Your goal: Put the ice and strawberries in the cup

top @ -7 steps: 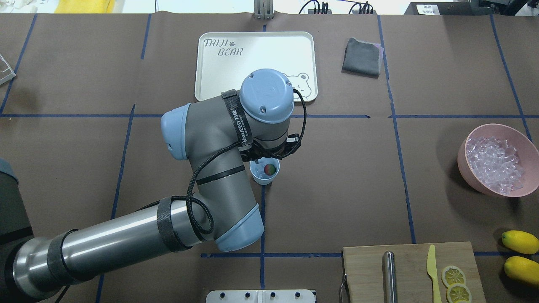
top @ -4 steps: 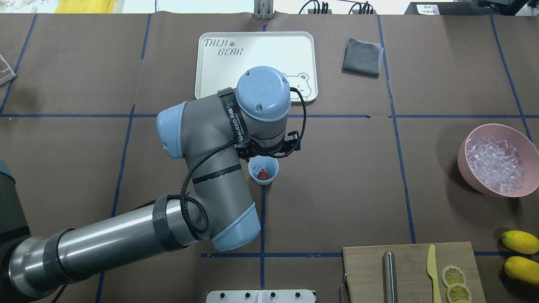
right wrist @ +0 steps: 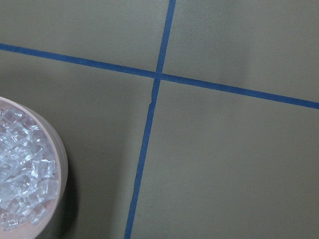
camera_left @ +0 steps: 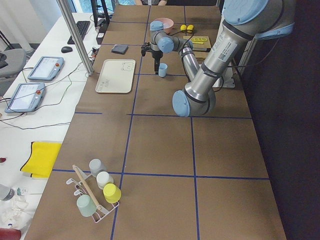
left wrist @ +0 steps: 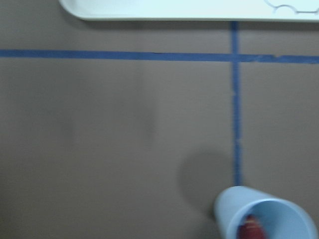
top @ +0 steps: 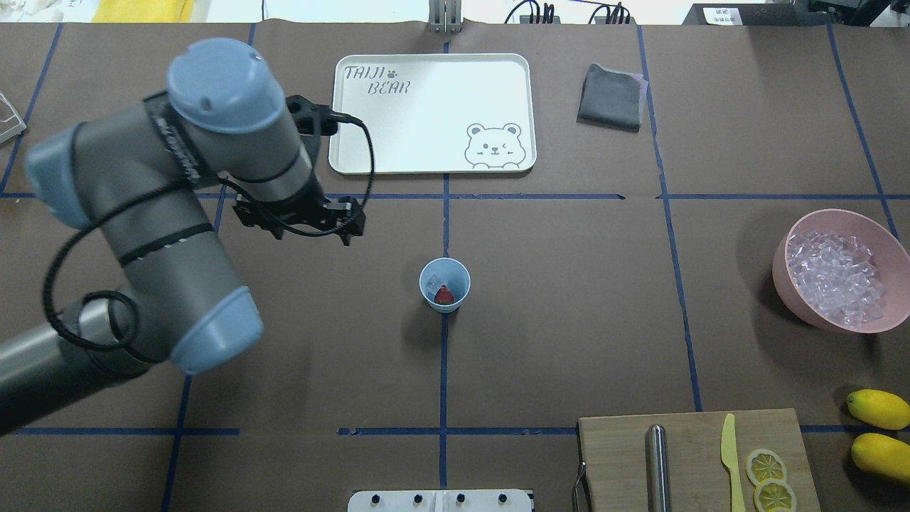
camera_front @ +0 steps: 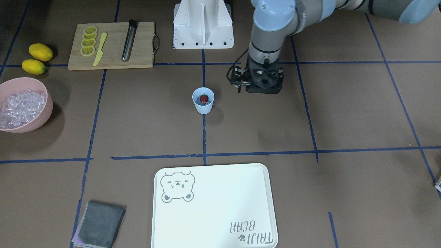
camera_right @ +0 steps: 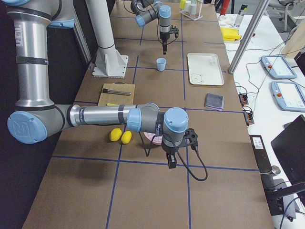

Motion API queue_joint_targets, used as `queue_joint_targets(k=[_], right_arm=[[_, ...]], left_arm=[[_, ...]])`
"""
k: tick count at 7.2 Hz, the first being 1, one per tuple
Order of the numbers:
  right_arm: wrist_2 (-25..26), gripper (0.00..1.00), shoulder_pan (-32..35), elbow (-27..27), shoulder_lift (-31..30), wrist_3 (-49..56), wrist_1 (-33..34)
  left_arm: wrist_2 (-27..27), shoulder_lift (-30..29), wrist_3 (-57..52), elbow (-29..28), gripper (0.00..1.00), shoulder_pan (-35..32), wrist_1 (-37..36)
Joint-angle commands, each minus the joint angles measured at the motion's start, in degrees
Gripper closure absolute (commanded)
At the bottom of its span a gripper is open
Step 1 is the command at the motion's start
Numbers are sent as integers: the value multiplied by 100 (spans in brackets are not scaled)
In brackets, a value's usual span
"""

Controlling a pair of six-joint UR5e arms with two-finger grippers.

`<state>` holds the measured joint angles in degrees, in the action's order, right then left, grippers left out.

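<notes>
The brown desk (top: 569, 320), gridded with blue tape (top: 668, 235), carries the cup (top: 444, 274) at its centre, with a strawberry (top: 444, 296) and ice (top: 431, 285) inside. The left tool (camera_front: 262, 84) hangs well apart from the cup, toward the left edge, and the right tool (camera_right: 170, 162) is by the right edge. The left one is not clenched; I cannot tell whether the right one is.

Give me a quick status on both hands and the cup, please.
Left hand beside the cup, apart, open. Right hand by the pink bowl, state unclear. Cup upright, strawberry and ice inside. Nothing over the cup.
</notes>
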<state>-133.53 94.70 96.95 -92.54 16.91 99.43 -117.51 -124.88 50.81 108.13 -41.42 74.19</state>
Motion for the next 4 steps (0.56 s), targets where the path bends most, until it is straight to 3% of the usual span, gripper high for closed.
queue_joint_targets(k=[1, 4], right_arm=[[-6, 0, 4, 8, -19, -4, -29], [-6, 0, 4, -1, -10, 5, -29]], left_arm=[[-648, 1082, -1742, 514, 0, -1091, -194], [-853, 2438, -4259, 490, 0, -2341, -159]])
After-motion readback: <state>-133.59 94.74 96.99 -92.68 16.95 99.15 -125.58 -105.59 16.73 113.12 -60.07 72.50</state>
